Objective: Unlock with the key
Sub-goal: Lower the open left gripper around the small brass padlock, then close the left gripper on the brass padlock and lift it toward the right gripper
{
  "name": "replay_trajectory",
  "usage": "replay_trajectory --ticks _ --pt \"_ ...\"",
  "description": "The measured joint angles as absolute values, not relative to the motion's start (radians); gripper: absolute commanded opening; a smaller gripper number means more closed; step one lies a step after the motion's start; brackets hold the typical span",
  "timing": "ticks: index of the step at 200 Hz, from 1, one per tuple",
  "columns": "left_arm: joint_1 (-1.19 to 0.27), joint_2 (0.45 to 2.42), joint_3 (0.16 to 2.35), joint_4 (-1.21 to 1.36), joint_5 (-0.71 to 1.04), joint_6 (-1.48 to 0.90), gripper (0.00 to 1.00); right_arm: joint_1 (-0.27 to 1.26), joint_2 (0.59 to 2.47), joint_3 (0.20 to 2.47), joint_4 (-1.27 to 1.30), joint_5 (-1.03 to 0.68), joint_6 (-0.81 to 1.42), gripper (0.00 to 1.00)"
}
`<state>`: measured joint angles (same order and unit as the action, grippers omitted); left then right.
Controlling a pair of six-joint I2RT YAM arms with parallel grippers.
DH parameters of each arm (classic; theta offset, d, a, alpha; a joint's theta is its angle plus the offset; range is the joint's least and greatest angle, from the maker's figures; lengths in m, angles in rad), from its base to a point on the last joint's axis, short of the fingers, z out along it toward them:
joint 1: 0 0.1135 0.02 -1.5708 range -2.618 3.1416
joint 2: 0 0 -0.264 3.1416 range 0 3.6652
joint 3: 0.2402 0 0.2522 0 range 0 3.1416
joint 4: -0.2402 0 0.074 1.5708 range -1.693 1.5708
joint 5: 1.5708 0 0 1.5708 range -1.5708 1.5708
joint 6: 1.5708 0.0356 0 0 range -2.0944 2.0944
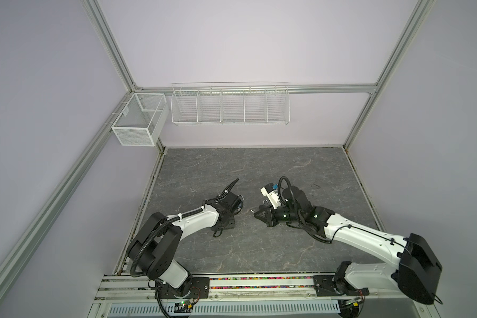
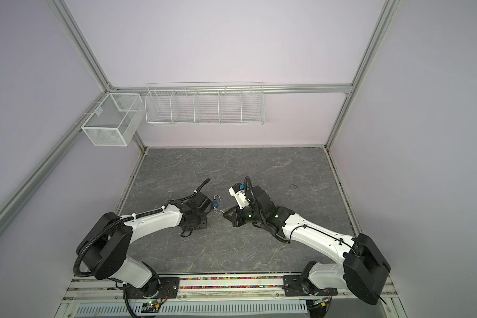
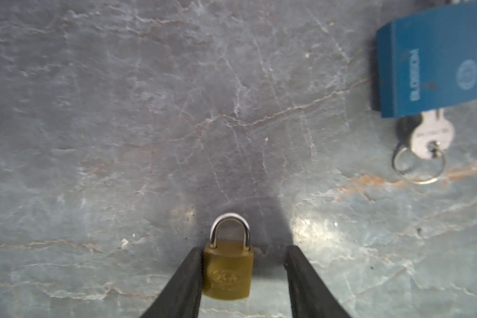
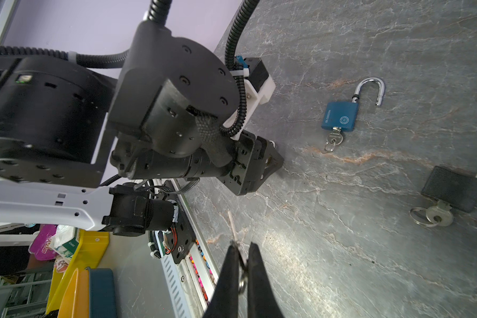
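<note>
While the two white-and-black arms lean low over the grey marbled table (image 1: 259, 170), their grippers face each other near its middle. In a top view the blue rectangular padlock (image 2: 214, 205) lies flat on the table between them, with its silver shackle swung open and a silver key on a ring (image 4: 335, 137) sitting in its bottom. Near it lies a black rectangular padlock (image 4: 452, 188), also with a ringed key (image 4: 438, 216) in it; its shackle is mostly out of the picture.

The left gripper (image 3: 244, 249) has its jaws apart around the small brass padlock (image 3: 227, 272). One black finger (image 3: 182, 280) touches the side of the brass body and the other one is clear of it, so nothing is clamped. The shackle of this padlock is closed and points away from the gripper.

The right gripper (image 4: 243, 247) is pressed together on the head of a thin silver key (image 4: 233, 225), whose blade sticks out past the fingertips above the table.
</note>
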<state>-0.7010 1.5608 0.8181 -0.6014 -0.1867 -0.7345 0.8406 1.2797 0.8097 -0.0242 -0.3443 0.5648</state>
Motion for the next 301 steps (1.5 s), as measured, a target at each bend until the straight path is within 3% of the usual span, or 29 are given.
replay_trajectory --ticks 69,84,113,131,210,301 --pt "-0.707 1.57 0.828 -0.607 -0.187 -0.74 0.38 0.841 1.28 0.809 -0.025 -0.339 0.564 0.07" --pt "-0.708 1.57 0.828 -0.608 -0.187 -0.741 0.32 0.841 1.28 0.809 -0.025 -0.337 0.564 0.07" --pt "-0.708 1.57 0.828 -0.609 -0.186 -0.747 0.31 0.841 1.28 0.809 -0.025 -0.337 0.564 0.07" --pt "-0.708 1.57 0.828 -0.608 -0.187 -0.748 0.24 0.841 1.28 0.809 -0.025 -0.336 0.564 0.07" --pt "-0.708 1.558 0.823 -0.6 -0.177 -0.749 0.12 0.841 1.28 0.809 -0.033 -0.317 0.564 0.07" --pt "-0.719 1.41 0.817 -0.577 -0.155 -0.836 0.0 0.881 1.236 0.816 -0.176 -0.175 0.563 0.07"
